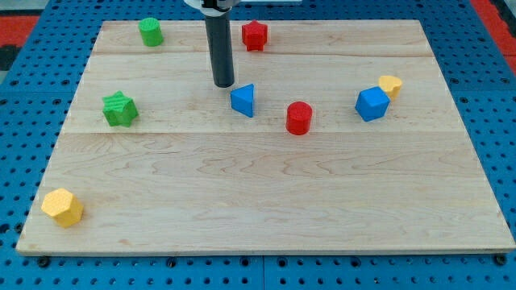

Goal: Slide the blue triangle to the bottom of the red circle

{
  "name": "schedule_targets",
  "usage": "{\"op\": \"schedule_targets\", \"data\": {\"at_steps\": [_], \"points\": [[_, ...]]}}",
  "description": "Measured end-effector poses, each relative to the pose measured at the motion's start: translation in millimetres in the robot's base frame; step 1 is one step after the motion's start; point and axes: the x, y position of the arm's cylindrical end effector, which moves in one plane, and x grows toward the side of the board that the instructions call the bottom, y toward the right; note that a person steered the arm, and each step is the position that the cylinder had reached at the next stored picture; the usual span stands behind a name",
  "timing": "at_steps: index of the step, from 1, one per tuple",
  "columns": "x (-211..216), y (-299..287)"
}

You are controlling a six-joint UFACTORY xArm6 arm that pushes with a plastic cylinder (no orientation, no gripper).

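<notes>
Resting up-left of the blue triangle (243, 100), my tip (224, 84) was noted; red circle (299, 118) right; no fingers fitted.

Eight blocks sit on the wooden surface (266, 201), two of each colour. Green: a cylinder (150, 31) at the upper left of the frame and a star (120, 109) at the left. Red: a faceted block (255, 35) at the top centre and a red circle (299, 118) near the middle. Blue: a blue triangle (243, 100) and a cube (372, 104). Yellow: one faceted block (62, 207) at the lower left, one smaller (shape unclear) (391, 84) at the right.
</notes>
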Motion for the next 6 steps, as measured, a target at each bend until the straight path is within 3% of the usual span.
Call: {"op": "schedule_targets", "data": {"at_steps": [3,4,6], "points": [[30.1,35.0],[50.9,11.2],[66.9,88.1]]}}
